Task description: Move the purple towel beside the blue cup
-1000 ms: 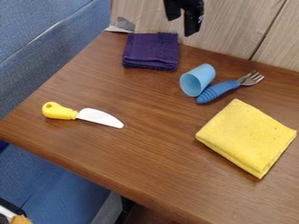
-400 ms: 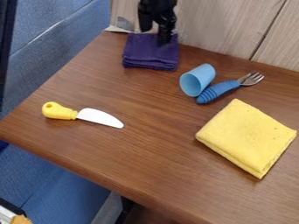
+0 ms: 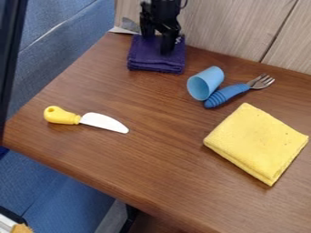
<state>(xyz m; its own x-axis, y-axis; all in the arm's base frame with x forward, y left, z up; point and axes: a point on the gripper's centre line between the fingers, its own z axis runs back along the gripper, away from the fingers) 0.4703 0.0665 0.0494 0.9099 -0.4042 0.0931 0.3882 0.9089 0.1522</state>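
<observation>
At the upper left of the tabletop lies the folded purple towel. Over its back part hangs my black gripper, pointing down with its two fingers spread apart and the towel's cloth showing between them. Whether the fingertips touch the cloth I cannot tell. The light blue cup lies on its side to the right of the towel and a little nearer the camera, its open end facing the lower left.
Against the cup rests a fork with a blue handle. A folded yellow cloth lies at the right, a yellow-handled knife at the left. Wooden panels stand behind the table.
From above and right of the purple towel, my gripper has moved left and down over it. A dark upright shape has appeared at the left edge. The towel and cup have stayed in place.
</observation>
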